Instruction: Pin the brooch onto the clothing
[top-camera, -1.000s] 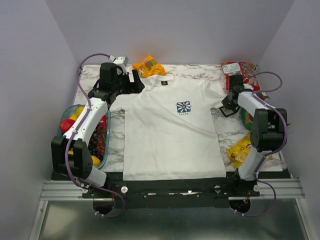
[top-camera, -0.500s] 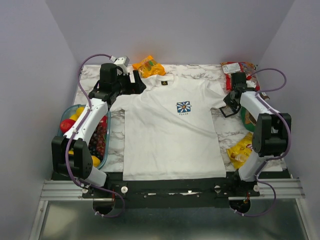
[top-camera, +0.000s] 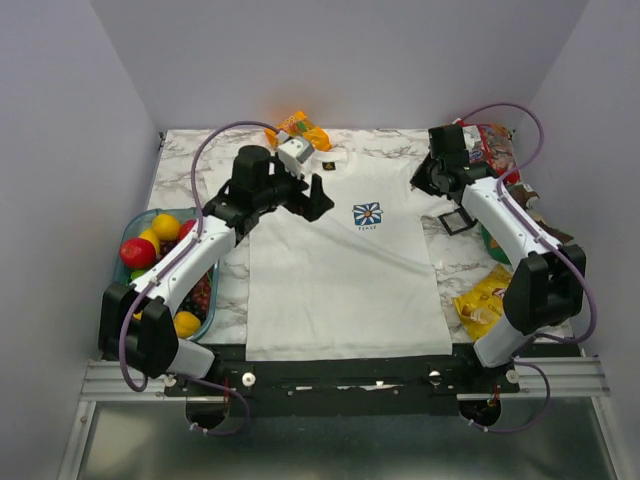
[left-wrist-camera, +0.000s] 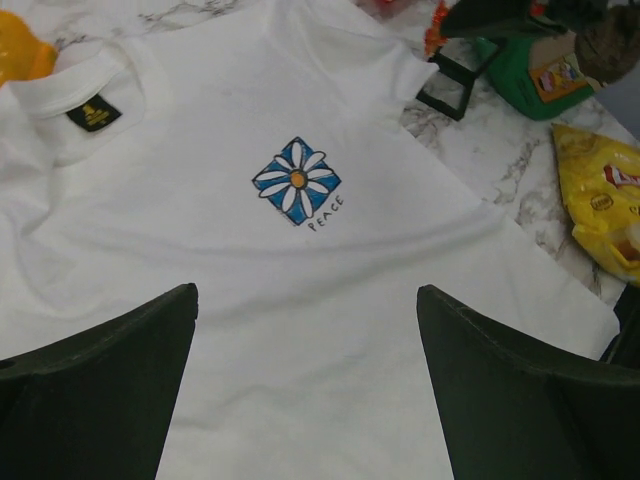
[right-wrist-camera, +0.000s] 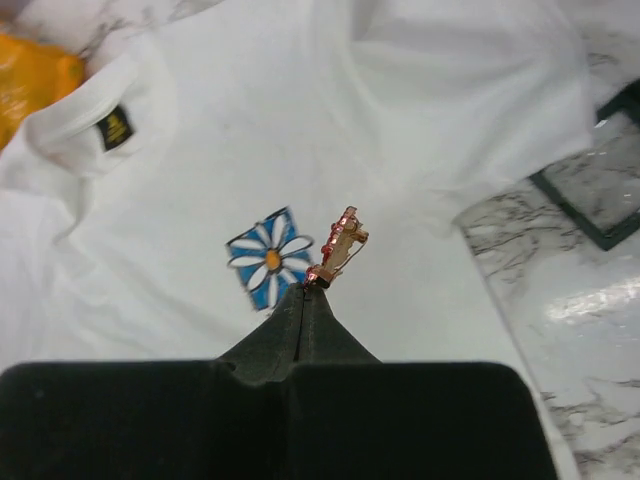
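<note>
The clothing (top-camera: 340, 280) is a white T-shirt lying flat on the marble table, with a blue-and-white daisy print (top-camera: 367, 214) on the chest. My right gripper (right-wrist-camera: 305, 288) is shut on the brooch (right-wrist-camera: 338, 245), a tiny copper-red pin that sticks up from the fingertips just right of the daisy print (right-wrist-camera: 270, 258). From above, the right gripper (top-camera: 420, 180) hovers over the shirt's right shoulder. My left gripper (left-wrist-camera: 305, 290) is open and holds nothing. It hangs over the clothing (left-wrist-camera: 320, 330); from above the left gripper (top-camera: 315, 198) is left of the print.
A blue bowl of fruit (top-camera: 150, 260) stands at the left edge. An orange bag (top-camera: 300, 128) lies behind the collar. On the right are a black square frame (top-camera: 455, 222), a red packet (top-camera: 490, 145), a green container (left-wrist-camera: 520, 75) and a yellow snack bag (top-camera: 480, 300).
My left arm swung from over the shirt's left shoulder to over the shirt's chest. My right arm rose from the black frame and moved toward the shirt's right shoulder, still shut.
</note>
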